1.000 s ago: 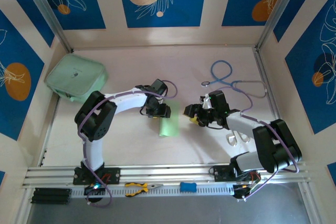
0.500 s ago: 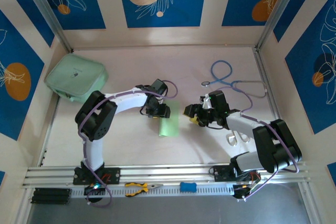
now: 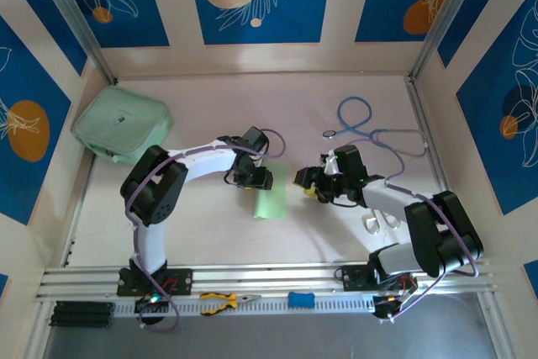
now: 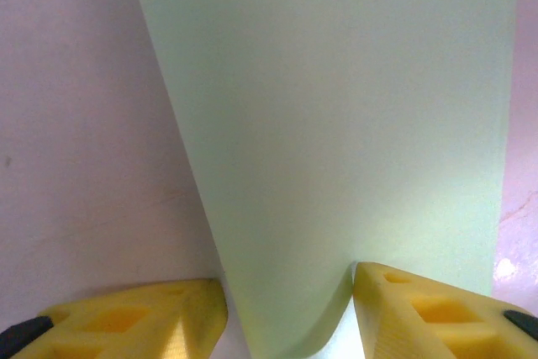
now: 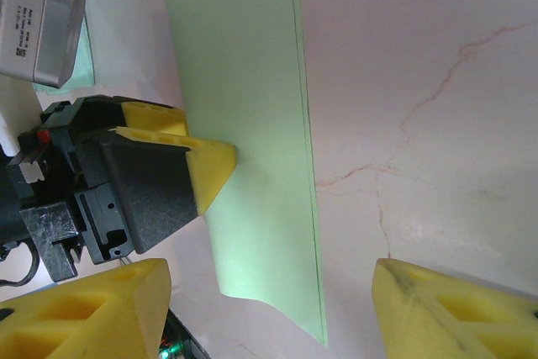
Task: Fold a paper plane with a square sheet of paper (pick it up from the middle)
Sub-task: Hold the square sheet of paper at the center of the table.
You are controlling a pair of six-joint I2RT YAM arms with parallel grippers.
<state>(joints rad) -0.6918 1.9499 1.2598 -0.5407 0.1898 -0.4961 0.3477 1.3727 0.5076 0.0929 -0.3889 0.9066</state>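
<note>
No displacement was noted over the preceding second: both arms and the paper were found where they had been. It was judged that a crease was being pressed or held, and that the fold had not advanced.

At the left rear corner of the worktop, a mint-green zip pouch was seen, thick, soft and round-cornered.

The left gripper was held low near the middle of the worktop. Its jaws were parted. One yellow fingertip was set on the sheet's margin, the other on the bare surface beside it. Nothing was clamped.

The square sheet of paper lay about the middle of the worktop, just beside that gripper. It was thin, matt and light green, and was presented as a narrow rectangle. A second line was observed just inside one long side, from which a doubled layer was inferred. One end was curled slightly upward.

The right gripper was positioned near the sheet's other long side, with its fingers spread wide and empty.

A blue-tubed stethoscope was coiled toward the right rear corner. The worktop itself was pale, smooth and faintly veined.
</note>
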